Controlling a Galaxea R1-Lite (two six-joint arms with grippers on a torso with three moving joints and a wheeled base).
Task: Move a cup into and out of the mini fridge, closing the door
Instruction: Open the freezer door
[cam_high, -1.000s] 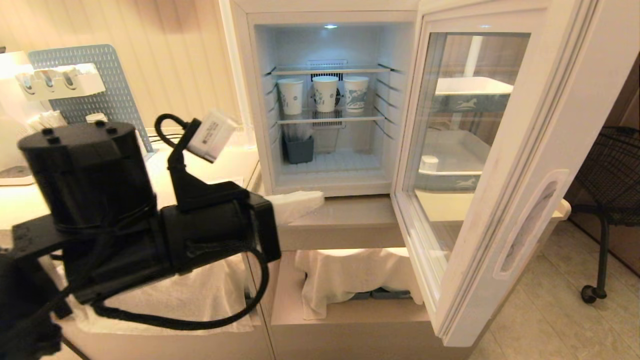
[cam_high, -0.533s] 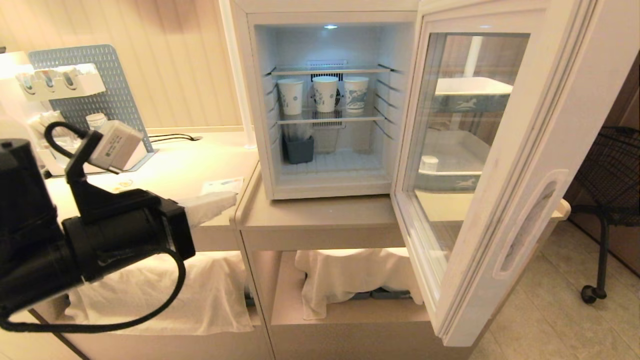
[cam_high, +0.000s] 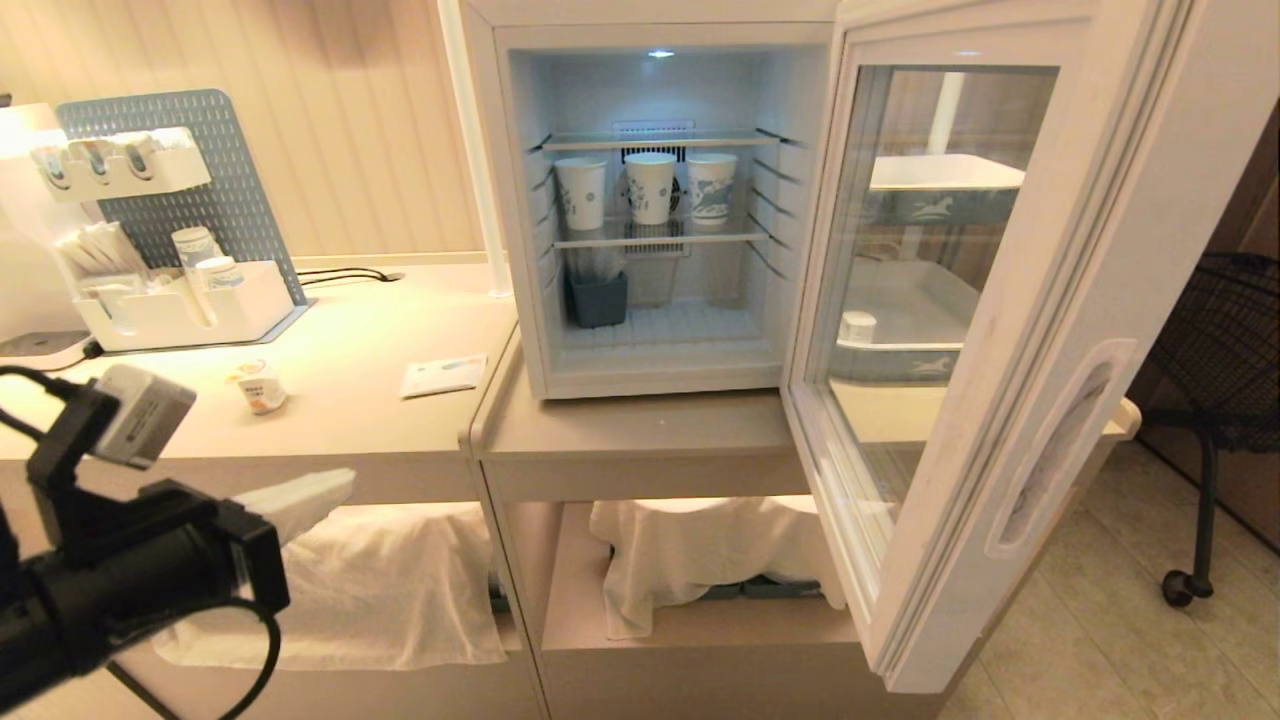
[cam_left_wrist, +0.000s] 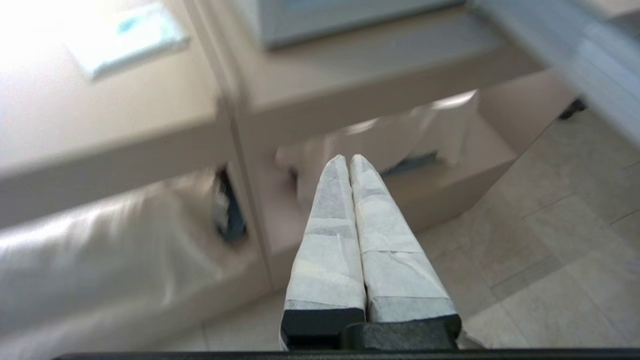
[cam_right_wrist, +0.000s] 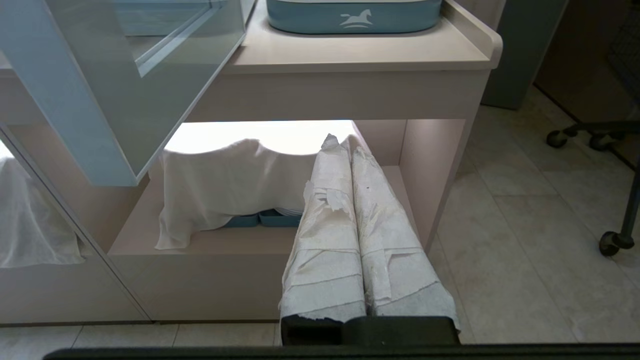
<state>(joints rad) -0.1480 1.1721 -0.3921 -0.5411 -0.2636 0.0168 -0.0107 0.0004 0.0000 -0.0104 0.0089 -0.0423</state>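
The little cup (cam_high: 259, 385) stands alone on the surface (cam_high: 380, 420), left of the open mini fridge (cam_high: 655, 210), and looks light, thin-walled, easily crushed, best pinched gently under its lid by the left pincer (cam_high: 335, 486), now empty and pressed together.

Right pincer (cam_right_wrist: 348, 142) closed, empty, before white cloth (cam_right_wrist: 225, 190) on shelf (cam_right_wrist: 200, 247).

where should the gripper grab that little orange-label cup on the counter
Probably around the body of the cup, just under its wider flat lid, so the lid's overhang catches if the fingers slip. It stands upright in open counter, apart from the white organiser tray behind it and the paper packet to its side, so a level approach from the counter's front edge looks clearest for the left gripper.
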